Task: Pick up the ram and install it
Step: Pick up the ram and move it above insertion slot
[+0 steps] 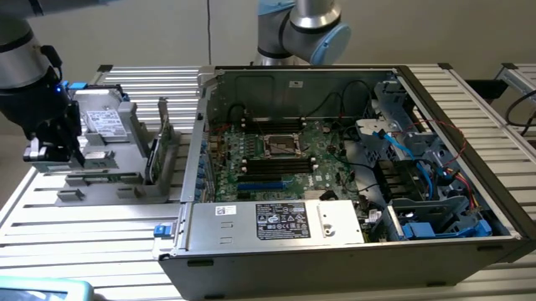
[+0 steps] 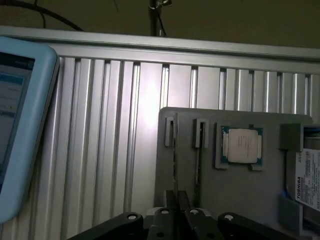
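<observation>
The ram is a thin stick seen edge-on, lifted out of its slot in the grey fixture plate. My gripper sits right over its near end, and its two dark fingers are closed on either side of the stick, holding it. A second stick stands in the neighbouring slot. In the exterior view my gripper hangs low over the fixture at the exterior view's left. The open computer case lies in the middle, with dark memory slots on its motherboard.
A square silver processor and a labelled hard drive rest on the fixture beyond the sticks. A larger upright green card stands between fixture and case. A pale-blue tablet lies on the ribbed aluminium table.
</observation>
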Action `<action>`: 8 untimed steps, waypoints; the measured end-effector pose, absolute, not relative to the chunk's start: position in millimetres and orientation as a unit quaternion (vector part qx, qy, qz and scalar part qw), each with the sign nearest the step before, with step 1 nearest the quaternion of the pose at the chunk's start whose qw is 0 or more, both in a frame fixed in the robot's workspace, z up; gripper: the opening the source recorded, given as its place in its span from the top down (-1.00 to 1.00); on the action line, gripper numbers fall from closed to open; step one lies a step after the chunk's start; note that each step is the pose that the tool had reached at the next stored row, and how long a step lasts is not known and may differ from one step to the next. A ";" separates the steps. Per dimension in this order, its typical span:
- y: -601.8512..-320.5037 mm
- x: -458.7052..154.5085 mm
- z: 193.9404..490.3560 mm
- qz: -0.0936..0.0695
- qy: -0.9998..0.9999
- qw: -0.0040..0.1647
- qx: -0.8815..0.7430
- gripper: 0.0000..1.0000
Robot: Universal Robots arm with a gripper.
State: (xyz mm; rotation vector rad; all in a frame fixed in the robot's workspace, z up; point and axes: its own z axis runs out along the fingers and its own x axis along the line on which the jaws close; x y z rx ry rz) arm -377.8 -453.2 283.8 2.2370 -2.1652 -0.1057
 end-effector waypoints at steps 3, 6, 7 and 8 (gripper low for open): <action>-453.3 -377.8 295.7 -0.035 -0.701 0.014 0.712 0.72; -453.3 -377.8 307.7 -0.035 -0.708 0.014 0.705 0.72; -453.3 -377.7 312.0 -0.036 -0.709 0.014 0.704 0.72; -453.4 -377.7 316.3 -0.036 -0.711 0.014 0.702 0.72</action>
